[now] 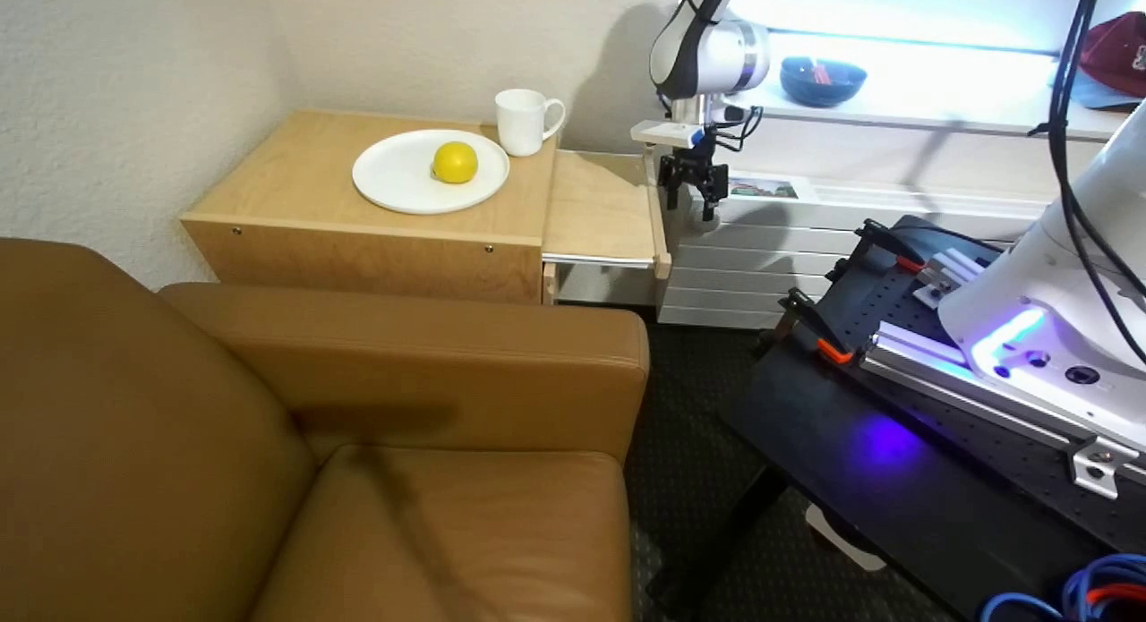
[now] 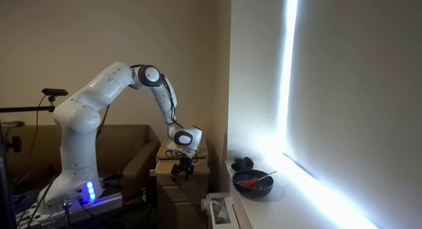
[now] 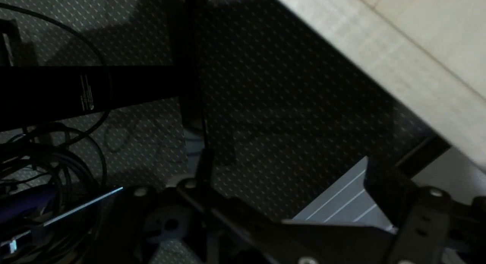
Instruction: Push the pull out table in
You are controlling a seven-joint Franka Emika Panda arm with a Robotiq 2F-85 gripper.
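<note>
The pull out table (image 1: 600,206) is a thin tan wood slab with a raised strip along its outer end. It sticks out of the end table's side, below the end table's top (image 1: 313,170). It also shows in an exterior view (image 2: 165,166), partly behind my gripper, and its outer edge crosses the upper right of the wrist view (image 3: 395,68). My gripper (image 1: 690,208) hangs pointing down just beyond that outer end. In the wrist view my gripper (image 3: 286,165) has its fingers spread apart with nothing between them. Whether a finger touches the slab I cannot tell.
A white plate (image 1: 385,183) with a yellow ball (image 1: 455,162) and a white mug (image 1: 519,123) stand on the end table. A brown sofa (image 1: 421,345) is in front. A white slatted radiator cover (image 1: 743,273) and a sill with a dark bowl (image 2: 252,186) are near my arm.
</note>
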